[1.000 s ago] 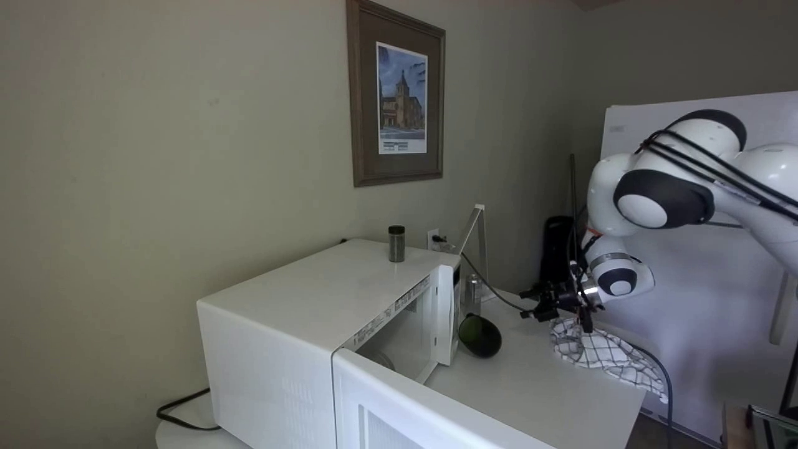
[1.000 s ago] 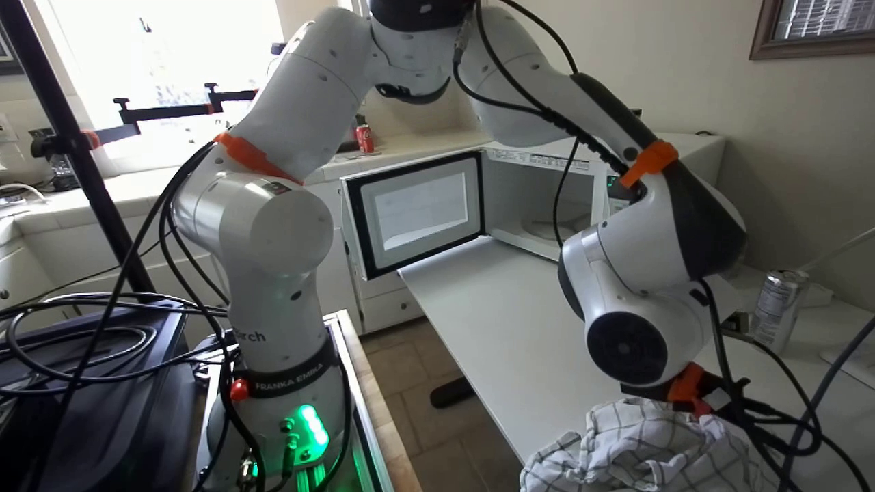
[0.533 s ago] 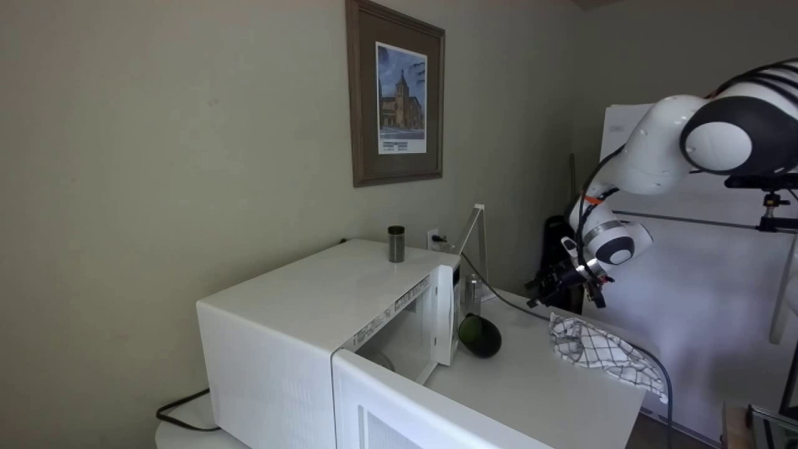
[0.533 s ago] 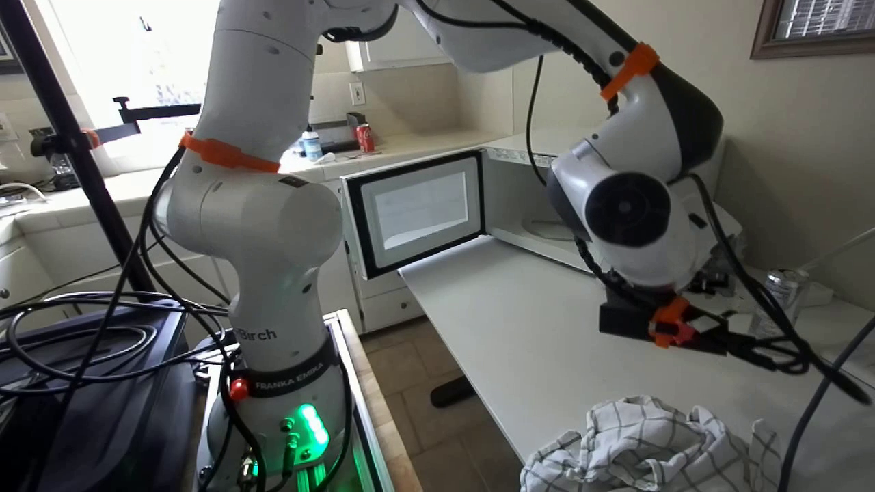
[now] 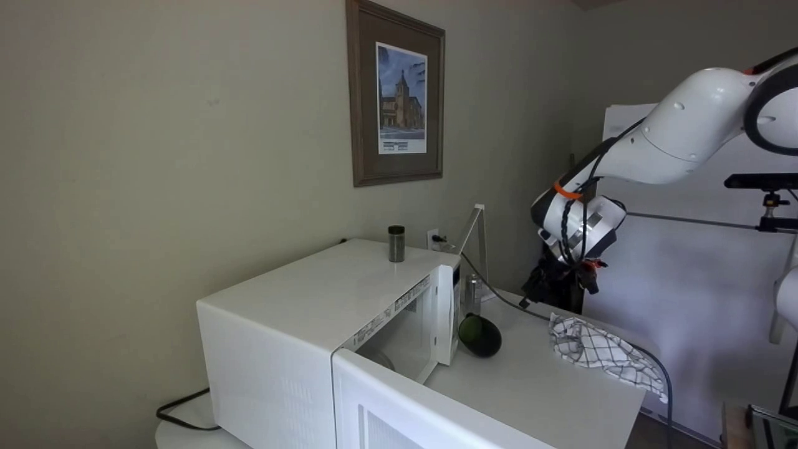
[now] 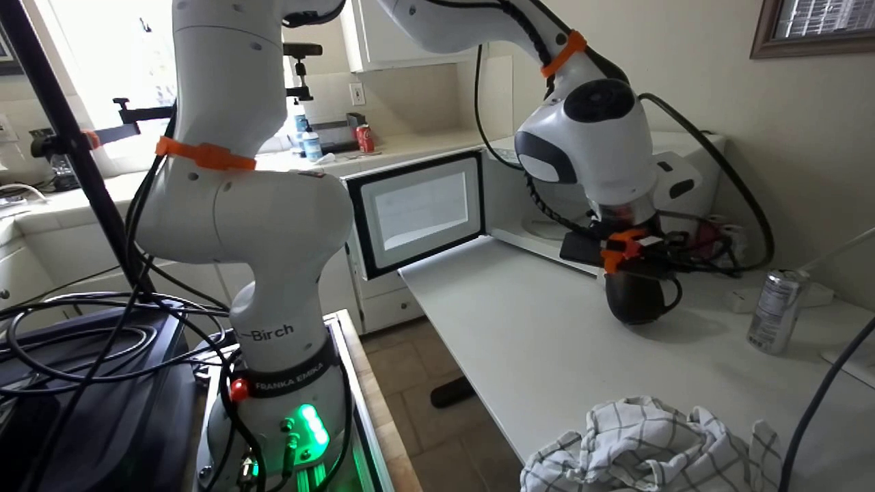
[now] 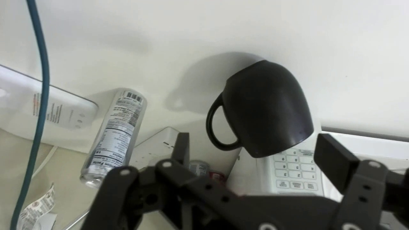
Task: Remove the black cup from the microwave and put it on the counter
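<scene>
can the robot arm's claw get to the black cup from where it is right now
Probably yes. The claw is open, and the wrist view shows nothing between it and the black cup, which sits on the counter outside the microwave. It would likely need to move closer first.

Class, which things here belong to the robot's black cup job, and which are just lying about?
For the job:
black cup
microwave
counter
gripper, open

Lying about:
checked cloth, on the counter
silver can
dark-lidded jar, on top of the microwave
</scene>
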Robot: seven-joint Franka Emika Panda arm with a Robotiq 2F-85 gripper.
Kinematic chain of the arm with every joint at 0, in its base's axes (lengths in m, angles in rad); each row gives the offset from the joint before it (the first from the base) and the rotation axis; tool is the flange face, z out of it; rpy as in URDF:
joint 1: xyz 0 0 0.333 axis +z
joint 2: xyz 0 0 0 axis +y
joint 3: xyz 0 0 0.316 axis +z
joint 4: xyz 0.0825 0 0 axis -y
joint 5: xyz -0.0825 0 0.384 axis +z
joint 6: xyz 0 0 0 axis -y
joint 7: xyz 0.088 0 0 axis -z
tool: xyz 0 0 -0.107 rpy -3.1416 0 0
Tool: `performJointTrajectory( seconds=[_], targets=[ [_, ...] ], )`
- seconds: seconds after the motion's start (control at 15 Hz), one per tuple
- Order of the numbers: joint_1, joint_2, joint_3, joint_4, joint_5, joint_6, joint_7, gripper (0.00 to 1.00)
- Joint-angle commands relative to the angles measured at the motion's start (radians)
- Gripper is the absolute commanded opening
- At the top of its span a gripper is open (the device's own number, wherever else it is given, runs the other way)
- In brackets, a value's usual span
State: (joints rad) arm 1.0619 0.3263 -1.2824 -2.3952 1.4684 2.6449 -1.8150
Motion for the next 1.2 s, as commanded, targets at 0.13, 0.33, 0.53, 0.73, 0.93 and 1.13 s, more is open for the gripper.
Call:
performJointTrajectory(
  seconds=[0.13, 0.33, 0.53, 0.73, 0.93, 1.13],
  targets=[
    [-0.204, -0.134, 0.252, 0.006, -0.114, 0.168, 0.053, 1.00],
    [-0.244, -0.155, 0.277, 0.007, -0.120, 0.167, 0.046, 1.00],
    [-0.254, -0.144, 0.283, 0.021, -0.136, 0.155, 0.094, 1.00],
    [-0.121, 0.050, 0.133, 0.054, -0.203, -0.016, 0.357, 1.00],
    [-0.092, 0.108, 0.092, 0.096, -0.258, -0.155, 0.560, 1.00],
    [-0.037, 0.180, 0.028, 0.142, -0.273, -0.242, 0.764, 1.00]
  ],
)
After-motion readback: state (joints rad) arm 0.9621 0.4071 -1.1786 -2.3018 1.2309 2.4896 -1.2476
